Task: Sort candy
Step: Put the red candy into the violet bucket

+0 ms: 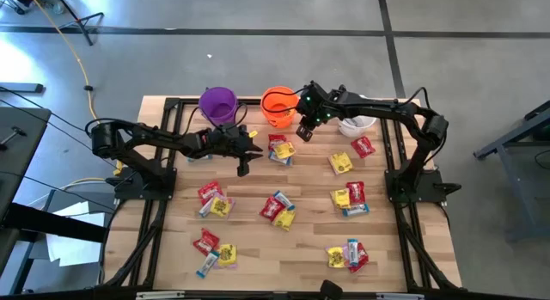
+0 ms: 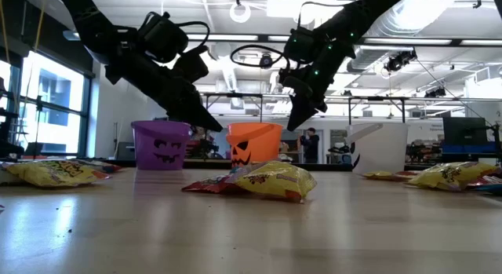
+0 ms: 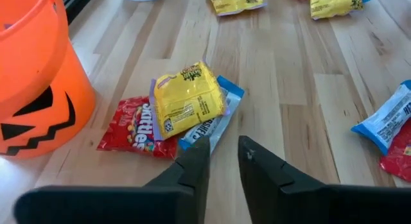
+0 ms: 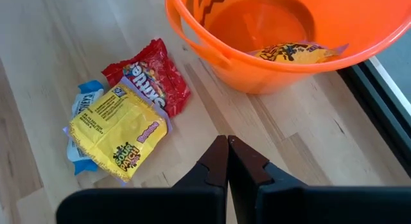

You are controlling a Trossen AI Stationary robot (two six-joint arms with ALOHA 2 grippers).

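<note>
A small heap of candy lies on the table beside the orange bucket (image 1: 277, 107): a yellow packet (image 3: 189, 99) on top of a red packet (image 3: 131, 124) and a blue-and-white bar (image 3: 215, 118). My left gripper (image 3: 221, 156) hovers just short of this heap (image 1: 281, 150), narrowly open and empty. My right gripper (image 4: 227, 153) is shut and empty, hanging above the table next to the orange bucket (image 4: 270, 31). One yellow packet (image 4: 292, 52) lies on that bucket's bottom.
The purple bucket (image 1: 217, 102) and the white bucket (image 1: 357, 124) stand on either side of the orange one along the far edge. More candy heaps (image 1: 215, 201) (image 1: 279, 210) (image 1: 348, 197) (image 1: 348, 255) (image 1: 215, 253) are scattered over the table's middle and near side.
</note>
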